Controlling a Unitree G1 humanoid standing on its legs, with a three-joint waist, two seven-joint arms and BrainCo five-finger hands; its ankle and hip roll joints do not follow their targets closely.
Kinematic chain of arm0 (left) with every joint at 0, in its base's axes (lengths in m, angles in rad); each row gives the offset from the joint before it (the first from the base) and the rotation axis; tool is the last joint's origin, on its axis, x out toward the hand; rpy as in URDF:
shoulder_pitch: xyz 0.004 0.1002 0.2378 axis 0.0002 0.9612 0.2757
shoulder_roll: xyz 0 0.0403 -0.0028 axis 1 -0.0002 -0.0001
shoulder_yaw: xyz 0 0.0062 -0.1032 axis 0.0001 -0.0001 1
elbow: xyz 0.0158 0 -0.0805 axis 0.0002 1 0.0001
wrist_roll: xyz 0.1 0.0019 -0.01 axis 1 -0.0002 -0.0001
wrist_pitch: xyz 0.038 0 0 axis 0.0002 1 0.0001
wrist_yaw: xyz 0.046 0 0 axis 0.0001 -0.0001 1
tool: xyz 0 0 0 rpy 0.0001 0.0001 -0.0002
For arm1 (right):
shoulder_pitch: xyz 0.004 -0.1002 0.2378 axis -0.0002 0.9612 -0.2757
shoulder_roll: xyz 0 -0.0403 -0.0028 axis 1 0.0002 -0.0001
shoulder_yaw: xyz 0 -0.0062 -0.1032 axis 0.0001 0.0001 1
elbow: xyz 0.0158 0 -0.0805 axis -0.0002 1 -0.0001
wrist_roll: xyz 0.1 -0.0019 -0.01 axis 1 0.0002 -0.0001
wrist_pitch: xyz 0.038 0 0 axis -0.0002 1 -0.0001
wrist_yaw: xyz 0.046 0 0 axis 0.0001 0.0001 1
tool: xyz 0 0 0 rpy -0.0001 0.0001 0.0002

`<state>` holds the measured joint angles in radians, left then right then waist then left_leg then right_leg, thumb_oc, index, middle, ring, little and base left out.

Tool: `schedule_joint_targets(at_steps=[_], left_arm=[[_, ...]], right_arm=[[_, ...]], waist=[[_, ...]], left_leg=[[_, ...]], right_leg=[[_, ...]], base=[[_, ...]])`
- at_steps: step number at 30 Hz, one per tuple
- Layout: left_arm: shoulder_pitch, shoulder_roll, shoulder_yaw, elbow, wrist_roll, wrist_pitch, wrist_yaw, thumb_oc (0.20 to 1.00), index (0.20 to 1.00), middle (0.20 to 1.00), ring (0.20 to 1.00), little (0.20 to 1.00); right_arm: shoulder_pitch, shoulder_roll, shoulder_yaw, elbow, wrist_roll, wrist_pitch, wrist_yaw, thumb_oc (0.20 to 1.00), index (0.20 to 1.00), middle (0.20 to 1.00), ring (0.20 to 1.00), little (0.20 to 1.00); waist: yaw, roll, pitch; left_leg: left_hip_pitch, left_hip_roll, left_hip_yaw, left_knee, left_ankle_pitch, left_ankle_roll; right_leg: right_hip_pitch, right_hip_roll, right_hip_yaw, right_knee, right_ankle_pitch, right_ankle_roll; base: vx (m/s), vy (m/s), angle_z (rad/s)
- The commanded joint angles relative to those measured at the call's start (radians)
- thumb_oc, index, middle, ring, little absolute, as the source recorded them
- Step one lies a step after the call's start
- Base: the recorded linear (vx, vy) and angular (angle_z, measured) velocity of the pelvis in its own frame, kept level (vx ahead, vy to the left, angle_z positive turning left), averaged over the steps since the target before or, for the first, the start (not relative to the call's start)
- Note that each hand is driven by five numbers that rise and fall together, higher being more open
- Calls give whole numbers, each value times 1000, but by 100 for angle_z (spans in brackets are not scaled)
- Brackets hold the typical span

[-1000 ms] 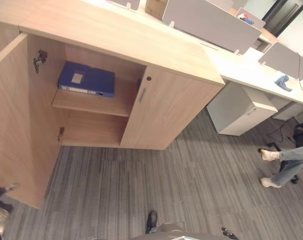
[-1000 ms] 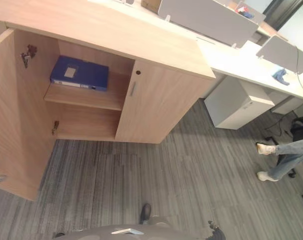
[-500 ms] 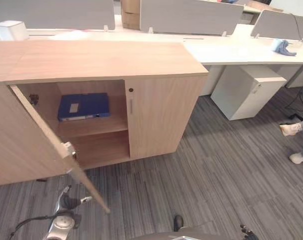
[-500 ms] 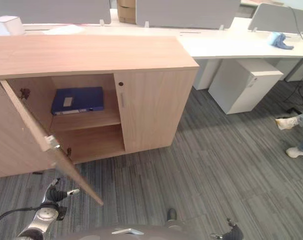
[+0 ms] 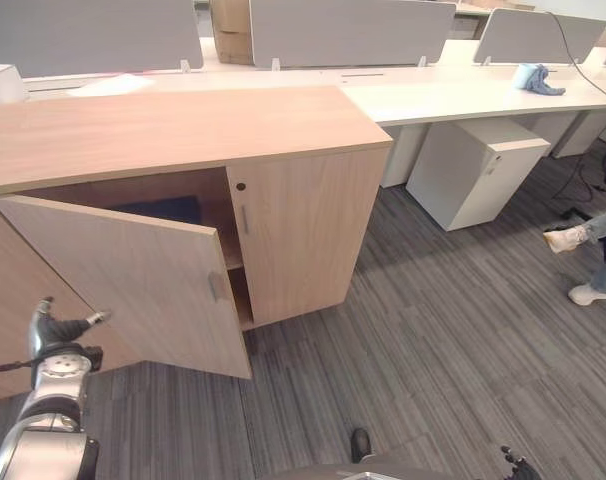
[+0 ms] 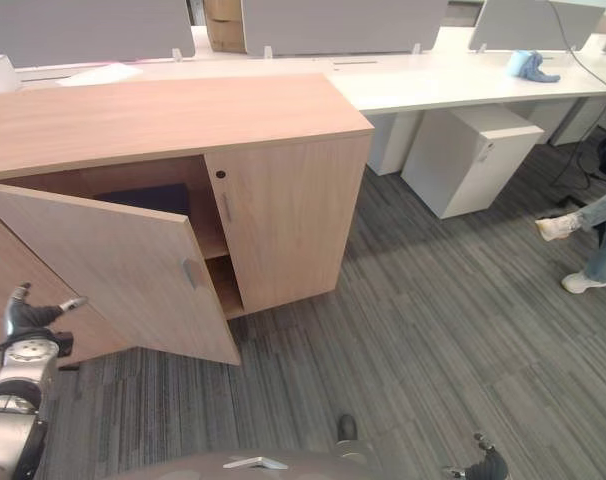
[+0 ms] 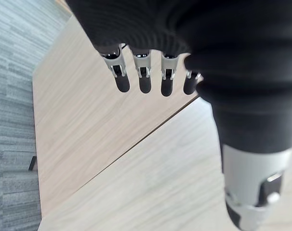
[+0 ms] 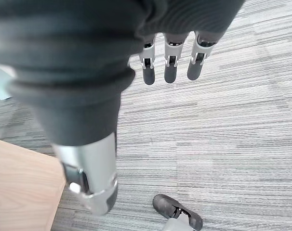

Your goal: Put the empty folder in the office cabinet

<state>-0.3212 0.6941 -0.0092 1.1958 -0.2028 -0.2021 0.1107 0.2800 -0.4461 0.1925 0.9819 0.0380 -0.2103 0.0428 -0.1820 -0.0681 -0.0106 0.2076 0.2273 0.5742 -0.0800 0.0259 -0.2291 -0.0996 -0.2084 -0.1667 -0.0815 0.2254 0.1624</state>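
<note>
1. Office floor of grey striped carpet (image 5: pixel 433 330), with a long white tabletop (image 5: pixel 463 90) behind and a person's legs (image 5: pixel 593 250) at the far right
2. Wooden office cabinet (image 5: pixel 183 130): right door shut, left door (image 5: pixel 123 280) ajar, part-way across the opening
3. Blue folder (image 6: pixel 148 197) lies on the upper shelf inside, just visible above the door's top edge
4. Left robot hand (image 5: pixel 58 330) is raised just before the door's outer face, fingers (image 7: pixel 143 79) straight and spread, holding nothing
5. Right robot hand (image 8: pixel 170 62) hangs over the carpet, fingers relaxed, idle
6. Judged step: closing the door; a flat push near its free edge, kept even until flush, should avoid rebound
</note>
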Motion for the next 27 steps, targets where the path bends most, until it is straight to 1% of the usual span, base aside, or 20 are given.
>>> schedule_joint_targets(at_steps=[1, 3, 5, 6, 7, 8, 10, 12, 14, 15, 16, 17, 19, 20, 21, 22, 23, 24, 25, 27], left_arm=[[3, 35, 17, -4, -26, -24, 13, 1000, 1000, 1000, 1000, 1000], [21, 1, -13, -29, -12, -29, 10, 1000, 1000, 1000, 1000, 1000], [42, -29, -28, -18, -11, -33, 3, 1000, 1000, 1000, 1000, 1000], [42, -29, -28, -18, -11, -33, 3, 1000, 1000, 1000, 1000, 1000], [50, -44, -31, -13, -15, -34, -3, 1000, 1000, 1000, 1000, 1000], [64, -61, -31, -17, -21, -31, -10, 1000, 1000, 1000, 1000, 1000], [165, -195, -65, -40, -40, -26, -59, 1000, 1000, 1000, 1000, 1000], [166, -195, -65, -40, -40, -26, -59, 1000, 1000, 1000, 1000, 1000], [216, -242, -85, -40, -44, -12, -96, 1000, 1000, 1000, 1000, 1000], [254, -289, -109, -28, -43, 5, -129, 1000, 1000, 1000, 1000, 1000], [262, -309, -115, -15, -37, 13, -135, 1000, 1000, 1000, 1000, 1000], [262, -309, -115, -15, -37, 13, -135, 1000, 1000, 1000, 1000, 1000], [287, -361, -149, 24, -2, 23, -153, 1000, 1000, 1000, 1000, 1000], [310, -402, -172, 68, 40, 32, -166, 1000, 1000, 1000, 1000, 1000], [329, -419, -179, 81, 59, 37, -172, 1000, 1000, 1000, 1000, 1000], [329, -419, -179, 81, 59, 37, -172, 1000, 1000, 1000, 1000, 1000], [340, -437, -190, 90, 70, 40, -180, 1000, 1000, 1000, 1000, 1000], [353, -459, -206, 103, 84, 44, -193, 1000, 1000, 1000, 1000, 1000], [358, -469, -218, 106, 92, 46, -197, 1000, 1000, 1000, 1000, 1000], [365, -480, -227, 115, 103, 51, -204, 1000, 1000, 1000, 1000, 1000]], right_arm=[[-25, -46, -31, -16, -19, -16, -34, 1000, 1000, 1000, 1000, 1000], [-35, -30, -29, -3, -9, -9, -34, 1000, 1000, 1000, 1000, 1000], [-57, -15, -11, 3, -3, -4, -28, 1000, 1000, 1000, 1000, 1000], [-57, -15, -11, 3, -3, -4, -28, 1000, 1000, 1000, 1000, 1000], [-66, -8, -3, 12, 0, -3, -26, 1000, 1000, 1000, 1000, 1000], [-71, 0, 4, 27, 0, -1, -23, 1000, 1000, 1000, 1000, 1000], [-114, 27, 11, 74, 20, 11, -14, 1000, 1000, 1000, 1000, 1000], [-115, 27, 11, 76, 20, 11, -13, 1000, 1000, 1000, 1000, 1000], [-149, 34, 22, 94, 28, 20, -5, 1000, 1000, 1000, 1000, 1000], [-185, 36, 52, 108, 6, 35, -1, 1000, 1000, 1000, 1000, 1000], [-200, 37, 69, 112, -3, 39, 0, 1000, 1000, 1000, 1000, 1000], [-200, 37, 69, 112, -3, 39, 0, 1000, 1000, 1000, 1000, 1000], [-245, 48, 98, 148, -3, 53, 10, 1000, 1000, 1000, 1000, 1000], [-271, 65, 133, 164, -10, 61, 19, 1000, 1000, 1000, 1000, 1000], [-277, 76, 147, 170, -13, 64, 25, 1000, 1000, 1000, 1000, 1000], [-277, 76, 147, 170, -13, 64, 25, 1000, 1000, 1000, 1000, 1000], [-286, 86, 159, 183, -17, 65, 27, 1000, 1000, 1000, 1000, 1000], [-292, 104, 174, 205, -22, 71, 31, 1000, 1000, 1000, 1000, 1000], [-297, 113, 180, 216, -23, 72, 30, 1000, 1000, 1000, 1000, 1000], [-301, 128, 187, 236, -26, 73, 31, 1000, 1000, 1000, 1000, 1000]], waist=[[-8, 1, 22], [-21, 14, 37], [-29, 24, 41], [-29, 24, 41], [-24, 28, 39], [-16, 34, 35], [18, 69, 28], [16, 71, 29], [30, 85, 30], [57, 89, 46], [67, 88, 56], [67, 88, 56], [94, 73, 78], [118, 51, 86], [128, 41, 83], [128, 41, 83], [142, 31, 82], [154, 31, 78], [160, 31, 76], [164, 38, 68]], left_leg=[[-47, -7, -146, -7, -28, 54], [-68, -1, -167, -7, -15, 56], [-77, 8, -169, -7, -11, 60], [-77, 8, -169, -7, -11, 60], [-81, 10, -170, -7, -4, 62], [-84, 15, -177, -7, 3, 61], [-100, 55, -214, -7, 64, 40], [-100, 57, -216, -7, 65, 39], [-111, 74, -223, 8, 96, 31], [-145, 89, -246, 82, 144, 24], [-171, 93, -262, 128, 166, 20], [-171, 93, -262, 128, 166, 20], [-212, 53, -334, 193, 149, 37], [-226, -27, -396, 200, 71, 74], [-232, -74, -422, 196, 29, 99], [-232, -74, -422, 196, 29, 99], [-242, -128, -447, 198, -5, 118], [-245, -197, -468, 181, -30, 148], [-246, -223, -479, 171, -34, 160], [-222, -243, -496, 130, -35, 177]], right_leg=[[36, -22, -69, 8, -58, 51], [20, -23, 0, 52, -72, 50], [-3, -6, 113, 78, -101, 48], [-3, -6, 113, 78, -101, 48], [-4, 2, 142, 78, -113, 41], [-1, 8, 145, 80, -125, 31], [40, 43, 95, 67, -159, 0], [42, 45, 92, 67, -159, -1], [71, 62, 70, 46, -171, -15], [101, 78, 50, 22, -179, -31], [115, 84, 43, 13, -182, -41], [115, 84, 43, 13, -182, -41], [128, 86, 38, 7, -190, -56], [134, 82, 42, 3, -190, -61], [129, 81, 47, 2, -187, -63], [129, 81, 47, 2, -187, -63], [130, 85, 49, 4, -185, -67], [127, 103, 49, 7, -185, -75], [126, 114, 47, 10, -185, -78], [126, 134, 46, 13, -186, -81]], base=[[-25, -27, 19], [-59, -61, 30], [-40, -63, 25], [-25, -47, 20], [-23, -82, 3], [-26, -199, -2], [-19, -326, 11], [-8, -118, 39], [-38, -175, 21], [-83, -245, 20], [-75, -178, 20], [-54, -125, 5], [-85, -167, 9], [-76, -209, 32], [-42, -160, 23], [-5, -115, 5], [8, -114, -9], [7, -135, -7], [7, -87, -2], [2, -16, 0]])
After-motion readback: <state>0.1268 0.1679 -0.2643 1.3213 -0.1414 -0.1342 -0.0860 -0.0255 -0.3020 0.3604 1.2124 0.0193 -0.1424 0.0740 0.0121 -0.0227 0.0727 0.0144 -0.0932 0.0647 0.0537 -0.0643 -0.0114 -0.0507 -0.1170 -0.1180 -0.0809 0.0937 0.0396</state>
